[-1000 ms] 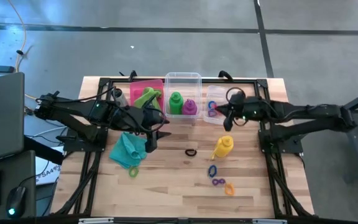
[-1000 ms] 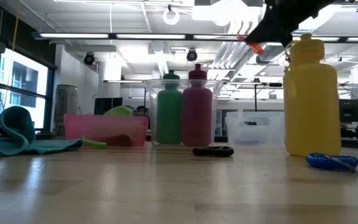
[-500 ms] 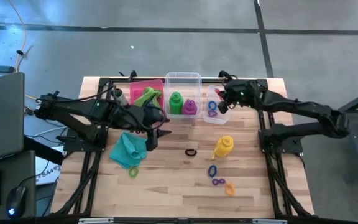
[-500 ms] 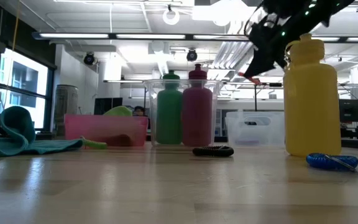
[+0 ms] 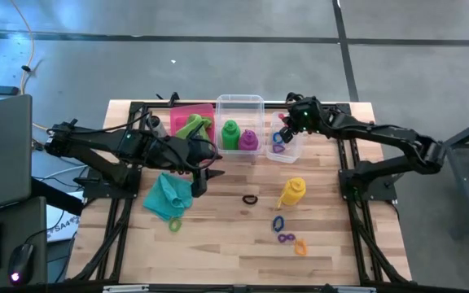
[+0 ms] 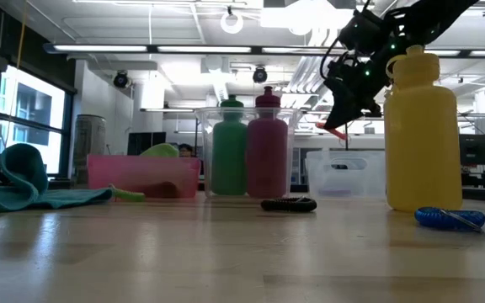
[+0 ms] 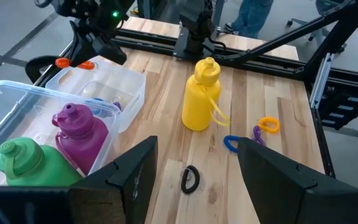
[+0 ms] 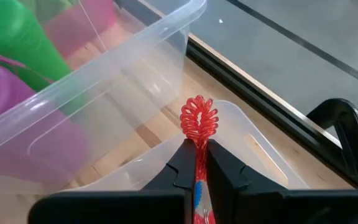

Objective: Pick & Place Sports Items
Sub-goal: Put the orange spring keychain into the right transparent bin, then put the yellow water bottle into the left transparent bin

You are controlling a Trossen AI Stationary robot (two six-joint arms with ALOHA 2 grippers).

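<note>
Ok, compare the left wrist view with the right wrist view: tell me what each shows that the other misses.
Only the left wrist view shows the yellow bottle standing on the table, the black ring, and the orange ring and blue ring beyond it. Only the right wrist view shows, close up, the right gripper shut on a red coiled ring. Both show the small clear bin, plus the green bottle and purple bottle in the larger clear bin.

Pink bin [image 5: 187,113], two clear bins [image 5: 239,102] [image 5: 291,151], laptop [image 5: 2,146], mouse [image 5: 20,262].
</note>
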